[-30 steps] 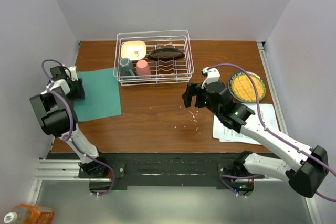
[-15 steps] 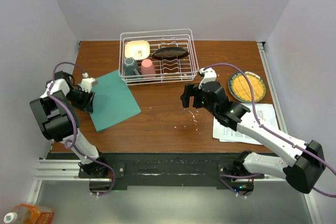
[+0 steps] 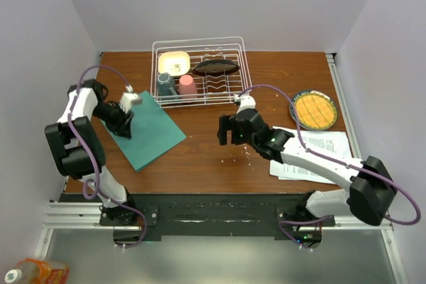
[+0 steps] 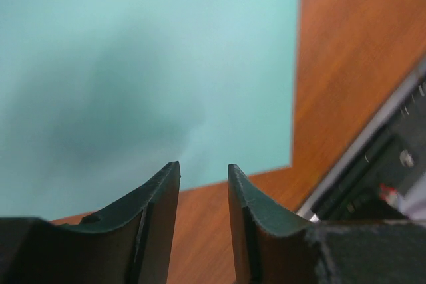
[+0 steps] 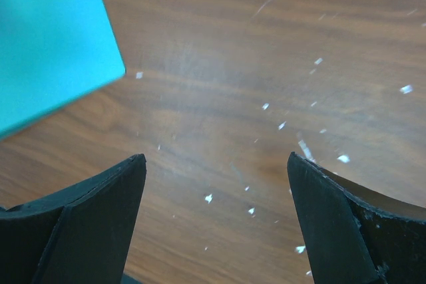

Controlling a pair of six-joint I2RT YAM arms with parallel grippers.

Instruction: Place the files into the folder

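Well, the teal folder (image 3: 154, 136) lies skewed on the left of the table (image 3: 200, 164). The left gripper (image 3: 124, 122) hangs over its left edge, jaws partly open with nothing between them. The right gripper (image 3: 226, 131) is mid-table, spread wide and empty, well right of the folder. The files (image 3: 327, 155) lie near right, partly under that arm. White specks (image 5: 279, 124) dot the brown wood, and pale walls close round.

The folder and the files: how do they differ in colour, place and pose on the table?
The folder is plain teal; the files are white with black print. The folder lies on the left, turned diagonally; the files lie on the right, nearly square to the front edge of the table. Both lie flat on it.
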